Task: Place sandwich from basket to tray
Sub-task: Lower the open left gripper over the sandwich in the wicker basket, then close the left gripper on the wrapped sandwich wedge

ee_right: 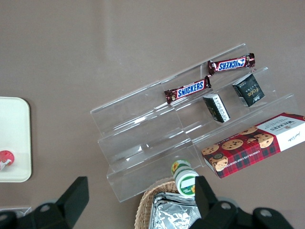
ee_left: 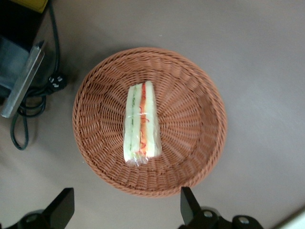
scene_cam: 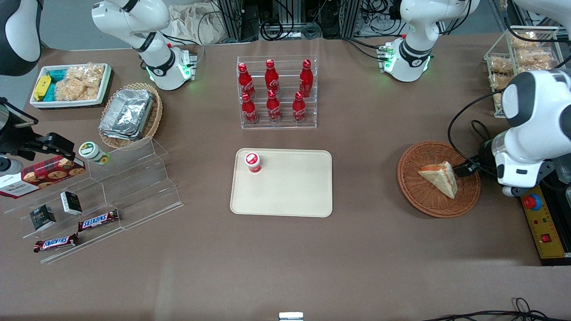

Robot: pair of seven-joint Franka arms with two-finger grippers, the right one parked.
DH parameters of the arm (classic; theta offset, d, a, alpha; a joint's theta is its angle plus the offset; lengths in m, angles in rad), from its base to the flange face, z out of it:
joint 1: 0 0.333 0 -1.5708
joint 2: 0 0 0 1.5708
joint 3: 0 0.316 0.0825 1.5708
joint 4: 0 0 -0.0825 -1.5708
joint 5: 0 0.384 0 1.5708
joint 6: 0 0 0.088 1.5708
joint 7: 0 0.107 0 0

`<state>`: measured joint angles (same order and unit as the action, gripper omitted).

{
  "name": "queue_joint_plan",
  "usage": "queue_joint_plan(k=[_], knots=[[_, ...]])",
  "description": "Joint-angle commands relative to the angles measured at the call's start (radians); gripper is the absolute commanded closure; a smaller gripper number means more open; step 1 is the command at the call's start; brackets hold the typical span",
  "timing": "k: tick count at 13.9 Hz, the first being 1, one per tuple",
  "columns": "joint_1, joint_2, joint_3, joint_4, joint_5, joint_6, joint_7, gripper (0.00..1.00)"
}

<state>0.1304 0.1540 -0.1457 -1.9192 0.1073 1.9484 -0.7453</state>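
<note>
The left arm's jaws [ee_left: 124,210] stand spread wide, gripping nothing and touching nothing; they hang over the basket [ee_left: 190,114], their two black fingers [ee_left: 188,205] apart by about the width of the sandwich's length. In the front view the jaws themselves are visible beside the arm's white wrist, which sits at the basket's edge toward the working arm's end of the worktop. One sandwich [ee_left: 141,123] lies in the basket [scene_cam: 417,196], a wrapped wedge resting on its side with green and orange-red filling showing along its edge, and it is clear of the fingers, near the basket's middle. One tray [scene_cam: 294,191] lies flat in the middle of the worktop, well apart from the basket, and it carries one small red-capped cup [scene_cam: 253,162] in the corner farther from the front camera and toward the parked arm. Six red bottles [scene_cam: 273,91] stand in a clear rack farther from the front camera than the tray. Toward the parked arm's end, a clear stepped stand [ee_right: 157,138] holds two Snickers bars [ee_right: 187,89], two small dark boxes [ee_right: 216,108], one cookie box [ee_right: 252,150] and one green-lidded jar [ee_right: 185,179], beside a tan basket of foil trays [scene_cam: 129,113].
</note>
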Motion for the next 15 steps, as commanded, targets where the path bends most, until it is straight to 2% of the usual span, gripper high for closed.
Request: queue_joint_plan(k=[1,10,15], knots=[[0.006,0.001,-0.005,-0.104,0.044,0.134,-0.152,0.00],[0.034,0.097,-0.005,-0.169,0.037,0.290,-0.227,0.00],[0.060,0.102,-0.005,-0.219,0.037,0.329,-0.236,0.00]])
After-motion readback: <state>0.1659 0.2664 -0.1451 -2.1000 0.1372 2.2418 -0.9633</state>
